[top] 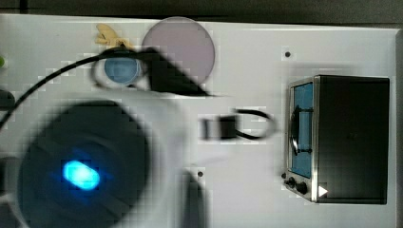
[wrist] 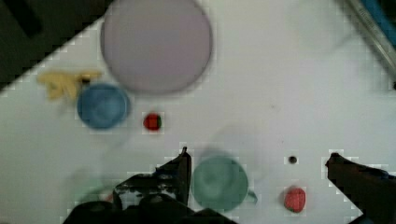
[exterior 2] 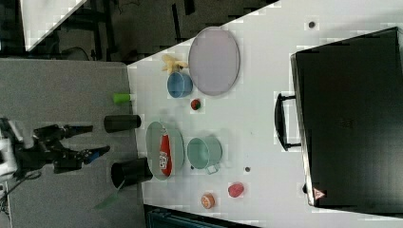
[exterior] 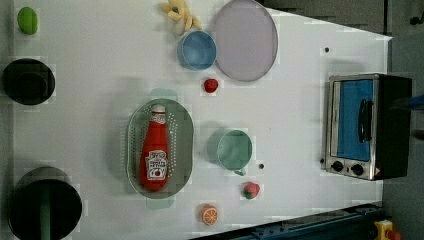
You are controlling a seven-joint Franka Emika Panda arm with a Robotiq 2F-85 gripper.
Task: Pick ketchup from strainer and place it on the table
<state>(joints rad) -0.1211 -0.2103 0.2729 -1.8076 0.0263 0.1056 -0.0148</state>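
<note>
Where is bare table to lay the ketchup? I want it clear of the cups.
In the left view, the widest bare table lies between the teal mug, lilac plate and toaster oven. Around the strainer holding the ketchup, it is crowded.

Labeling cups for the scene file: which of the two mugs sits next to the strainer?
The teal-green mug, standing just off the left view's right of the strainer. The blue mug stands farther off, beside the lilac plate and the banana.

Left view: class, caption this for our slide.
Ketchup lies in the strainer on the table, teal mug beside it.
</note>
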